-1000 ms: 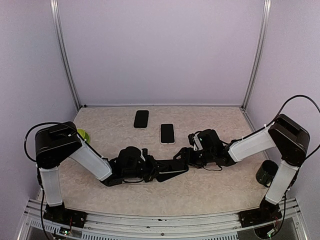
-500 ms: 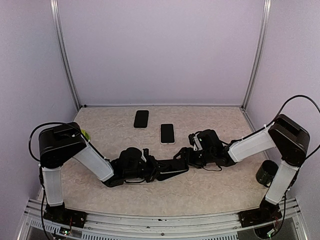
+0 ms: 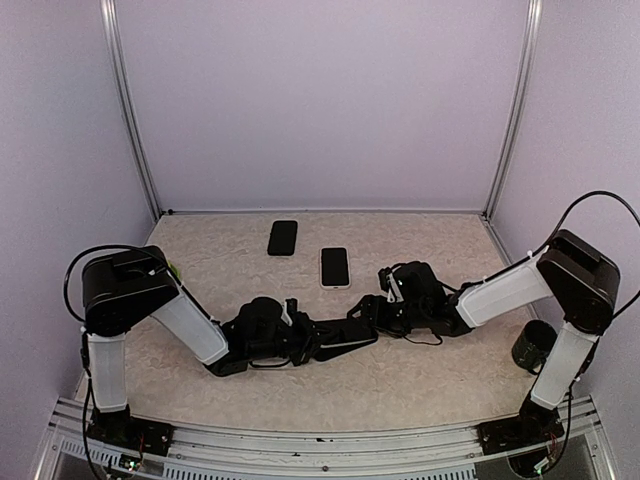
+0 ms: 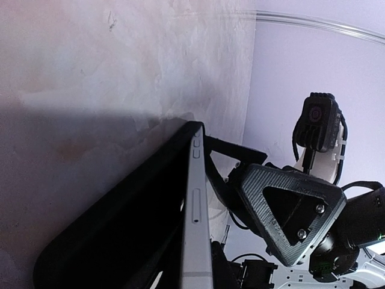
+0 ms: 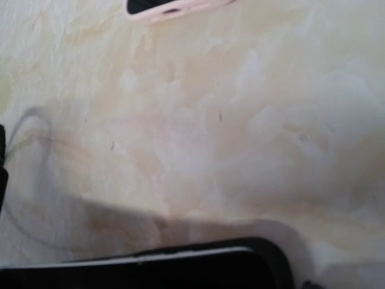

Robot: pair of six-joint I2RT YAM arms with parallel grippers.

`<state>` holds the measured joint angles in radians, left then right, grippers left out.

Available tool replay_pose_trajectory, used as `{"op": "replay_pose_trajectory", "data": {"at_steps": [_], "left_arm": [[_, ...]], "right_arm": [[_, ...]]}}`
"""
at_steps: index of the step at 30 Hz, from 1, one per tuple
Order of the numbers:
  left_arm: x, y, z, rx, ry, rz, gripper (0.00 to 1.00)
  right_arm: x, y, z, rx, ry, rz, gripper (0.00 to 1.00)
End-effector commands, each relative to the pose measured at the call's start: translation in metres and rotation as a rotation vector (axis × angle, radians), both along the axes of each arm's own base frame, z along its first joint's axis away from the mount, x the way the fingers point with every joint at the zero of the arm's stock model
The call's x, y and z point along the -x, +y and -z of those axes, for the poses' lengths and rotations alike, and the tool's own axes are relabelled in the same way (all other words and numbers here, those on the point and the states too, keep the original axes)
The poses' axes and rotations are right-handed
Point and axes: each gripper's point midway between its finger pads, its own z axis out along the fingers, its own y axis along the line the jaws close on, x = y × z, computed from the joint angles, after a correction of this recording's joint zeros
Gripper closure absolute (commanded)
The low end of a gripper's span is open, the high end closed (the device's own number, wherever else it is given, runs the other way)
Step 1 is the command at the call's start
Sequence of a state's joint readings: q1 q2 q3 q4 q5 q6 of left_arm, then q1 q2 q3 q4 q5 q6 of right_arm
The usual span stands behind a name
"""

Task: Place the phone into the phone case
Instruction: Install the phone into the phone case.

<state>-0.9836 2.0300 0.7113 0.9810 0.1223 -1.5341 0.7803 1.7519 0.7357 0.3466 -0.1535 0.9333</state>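
From above: left end effector (image 3: 306, 340) clamped on the black phone case (image 3: 345, 338), right end effector (image 3: 378, 312) at its far end, phone (image 3: 335, 266) on the worktop (image 3: 200, 270) just beyond. Left wrist: case runs straight out from the grip. Right wrist: case just below, jaws spread wide, can't tell if they're gripping.

Soft even light, blurry right wrist view

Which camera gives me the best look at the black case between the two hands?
Left wrist: the black case fills the lower frame, with a silver phone edge and side buttons showing. Top external shows only a dark sliver; right wrist only its rim along the bottom edge.
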Motion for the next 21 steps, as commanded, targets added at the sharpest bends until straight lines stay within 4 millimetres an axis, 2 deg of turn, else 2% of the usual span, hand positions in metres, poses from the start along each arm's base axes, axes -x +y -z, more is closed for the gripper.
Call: {"op": "replay_pose_trajectory", "data": {"at_steps": [1,12,15,21], "left_arm": [[0.010,0.013,0.038,-0.090,0.074,-0.006,1.00],[0.003,0.010,-0.002,-0.036,-0.081,0.009,1.00],[0.004,0.011,-0.010,-0.001,-0.108,0.013,1.00],[0.007,0.006,-0.028,0.073,-0.161,0.041,1.00]], "right_arm": [[0.034,0.014,0.004,-0.027,0.075,-0.091,0.25],[0.028,0.010,-0.019,-0.012,0.017,-0.088,0.23],[0.023,0.005,-0.027,-0.013,0.000,-0.079,0.23],[0.016,-0.012,-0.029,0.005,-0.002,-0.069,0.23]]}}
